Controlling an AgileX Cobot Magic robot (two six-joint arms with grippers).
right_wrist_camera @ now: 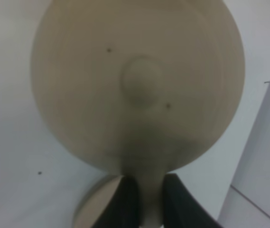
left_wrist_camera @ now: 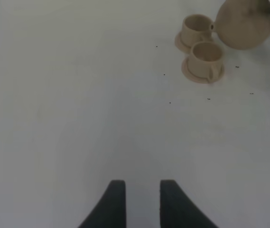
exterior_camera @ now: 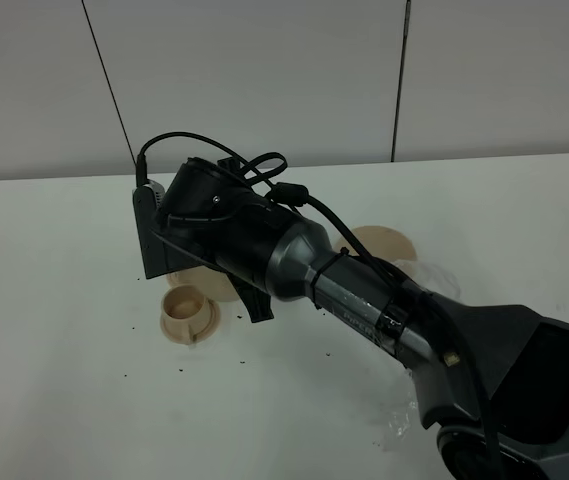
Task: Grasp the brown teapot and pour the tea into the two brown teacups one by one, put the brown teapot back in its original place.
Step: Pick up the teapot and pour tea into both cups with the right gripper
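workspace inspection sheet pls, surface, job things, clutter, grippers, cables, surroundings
surface: white table, scattered dark specks.
job's things: brown teapot held with its spout at the rim of the first teacup; second teacup beside it; both upright on small saucers; large saucer bare where visible.
clutter: shiny clear patch, film or wet, cannot tell.
grippers: right gripper shut on the teapot's handle; left gripper open, holding nothing.
cables: black cables looped over the right arm's wrist.
surroundings: white wall panels, dark seams.
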